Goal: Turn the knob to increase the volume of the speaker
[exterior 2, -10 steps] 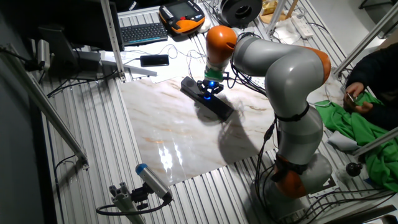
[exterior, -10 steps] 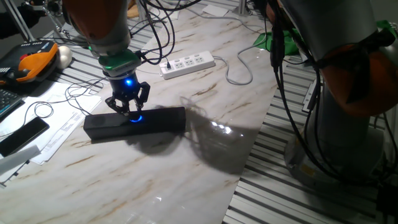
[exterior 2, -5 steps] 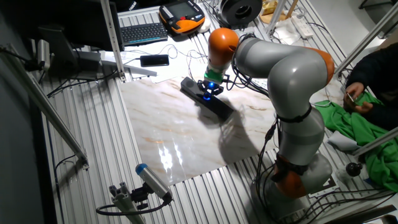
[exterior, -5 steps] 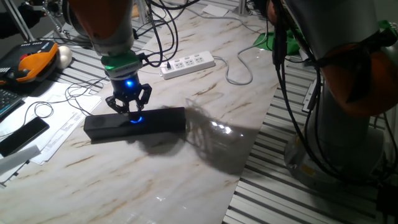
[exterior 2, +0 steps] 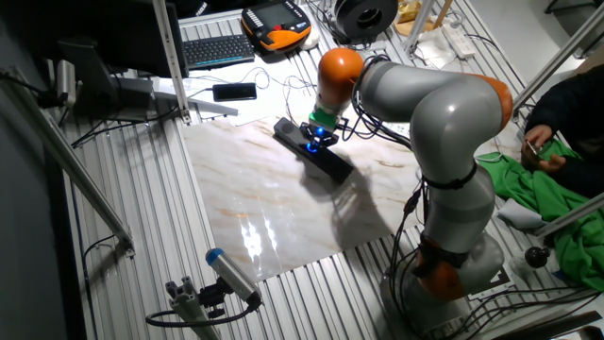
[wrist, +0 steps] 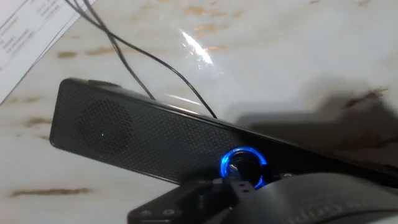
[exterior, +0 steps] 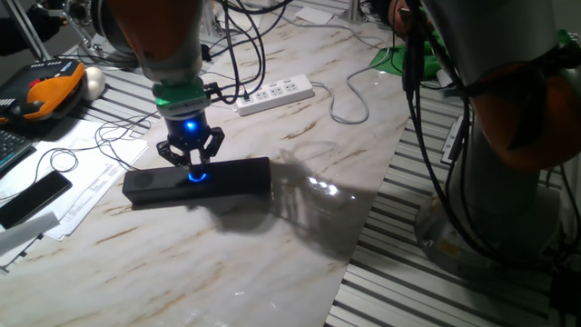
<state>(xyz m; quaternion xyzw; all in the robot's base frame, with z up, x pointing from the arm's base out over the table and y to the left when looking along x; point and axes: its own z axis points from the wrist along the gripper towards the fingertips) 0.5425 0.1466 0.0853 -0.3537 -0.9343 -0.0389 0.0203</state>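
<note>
A marble-patterned table (exterior: 300, 227) fills the middle of the frame, with a white power strip (exterior: 274, 93) at upper centre and papers (exterior: 86, 186) at left. The speaker (exterior: 197, 181) lies left of centre, its knob (wrist: 243, 166) glowing blue. The arm reaches straight down over it, the gripper (exterior: 192, 162) with fingers (wrist: 186, 199) at the knob; whether they clamp it I cannot tell.

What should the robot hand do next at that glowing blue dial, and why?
Probably turn the wrist to twist the knob. The gripper is right at the blue ring in the middle of the speaker, fingers at the knob, though whether they grip it is unclear.
</note>
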